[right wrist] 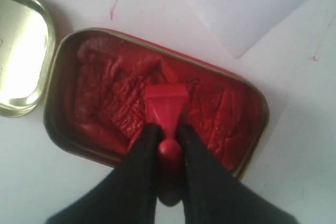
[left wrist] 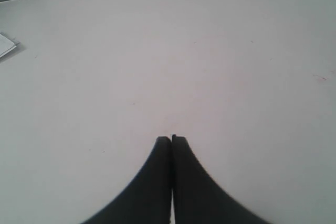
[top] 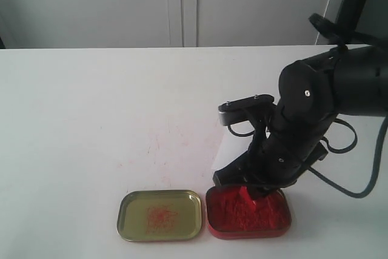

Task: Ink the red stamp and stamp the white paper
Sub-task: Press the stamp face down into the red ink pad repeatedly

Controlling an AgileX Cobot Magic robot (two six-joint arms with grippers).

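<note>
White bench (top: 91,101), flat, with faint red smudges (top: 159,144) mid-surface. Near the front edge, two things side by side: a brass-coloured tin lid (top: 130,210), inner face up, flecked red inside; just beside it on the right, a red-rimmed tin of red ink paste (top: 242,235). Behind the tin lies the white paper (top: 233,150), flat, its corner seemingly just clear of the rim.

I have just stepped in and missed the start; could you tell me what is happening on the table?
The right gripper holds the stamp by its handle, base down just over the open ink tin. The lid lies beside the tin; the paper lies just behind it, no imprint on the part that shows. The left gripper is shut, empty, over the table.
</note>
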